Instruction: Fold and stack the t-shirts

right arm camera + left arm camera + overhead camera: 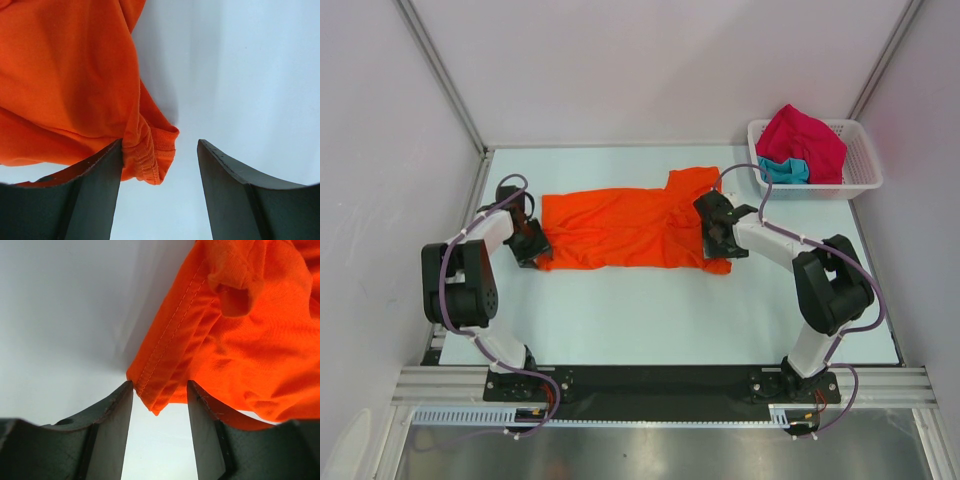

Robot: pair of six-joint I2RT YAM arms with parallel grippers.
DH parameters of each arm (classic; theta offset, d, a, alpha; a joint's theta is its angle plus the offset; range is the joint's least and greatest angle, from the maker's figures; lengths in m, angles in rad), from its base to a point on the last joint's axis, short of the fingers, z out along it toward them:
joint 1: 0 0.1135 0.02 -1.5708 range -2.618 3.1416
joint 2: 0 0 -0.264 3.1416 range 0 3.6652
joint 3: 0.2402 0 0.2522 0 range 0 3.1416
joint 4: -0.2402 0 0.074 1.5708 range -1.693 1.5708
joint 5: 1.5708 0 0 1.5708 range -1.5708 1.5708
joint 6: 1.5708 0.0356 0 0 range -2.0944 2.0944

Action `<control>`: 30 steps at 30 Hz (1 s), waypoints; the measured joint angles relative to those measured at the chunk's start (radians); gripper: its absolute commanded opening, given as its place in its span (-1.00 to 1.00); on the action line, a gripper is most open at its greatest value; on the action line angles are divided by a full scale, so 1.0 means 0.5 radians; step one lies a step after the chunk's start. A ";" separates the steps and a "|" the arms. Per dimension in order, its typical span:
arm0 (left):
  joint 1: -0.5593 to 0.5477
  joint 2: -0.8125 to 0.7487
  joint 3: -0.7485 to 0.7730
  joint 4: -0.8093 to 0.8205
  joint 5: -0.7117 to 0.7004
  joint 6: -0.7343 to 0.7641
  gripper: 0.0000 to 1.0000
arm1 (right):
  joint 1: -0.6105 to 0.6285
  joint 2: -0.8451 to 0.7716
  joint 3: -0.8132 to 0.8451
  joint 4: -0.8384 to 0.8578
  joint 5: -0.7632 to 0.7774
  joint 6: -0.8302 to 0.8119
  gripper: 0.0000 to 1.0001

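Observation:
A bright orange t-shirt (620,225) lies spread out, lengthwise left to right, on the pale table (650,320). My left gripper (535,250) is at its left end. It is open, and a hemmed corner of the shirt (152,397) hangs between the fingertips without being clamped. My right gripper (717,248) is at the shirt's right front corner. It is open, with a bunched ribbed edge (150,160) against the left finger (95,195) and a gap to the right finger (235,190). A crimson-pink t-shirt (805,140) and a teal one (783,170) lie crumpled in the basket.
A white lattice basket (865,170) stands at the back right corner of the table. Grey walls and metal posts close in the back and sides. The arm bases sit on a black rail (650,385) at the near edge.

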 measured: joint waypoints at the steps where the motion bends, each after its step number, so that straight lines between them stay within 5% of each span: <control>1: 0.000 0.002 0.000 0.001 -0.002 -0.001 0.01 | -0.002 0.000 0.000 0.002 -0.005 0.000 0.30; 9: 0.000 0.021 0.000 0.005 -0.006 0.000 -0.22 | -0.008 0.000 -0.011 0.047 -0.029 0.000 0.23; 11: 0.000 0.021 0.000 0.005 -0.005 -0.001 -0.53 | -0.010 0.000 -0.022 0.059 -0.040 0.000 0.13; 13: 0.000 0.021 0.000 0.008 -0.005 -0.002 -0.83 | -0.010 0.000 -0.033 0.069 -0.066 -0.002 -0.20; 16: 0.000 0.021 0.000 0.012 -0.003 -0.006 -0.99 | -0.010 0.000 -0.047 0.096 -0.109 -0.009 -0.81; 18: 0.000 0.021 0.000 0.013 -0.002 0.001 -1.00 | -0.010 0.001 -0.063 0.115 -0.137 -0.014 -1.00; 30: 0.000 0.016 0.000 0.007 -0.029 0.002 -1.00 | -0.011 -0.024 -0.129 0.158 -0.146 -0.015 -1.00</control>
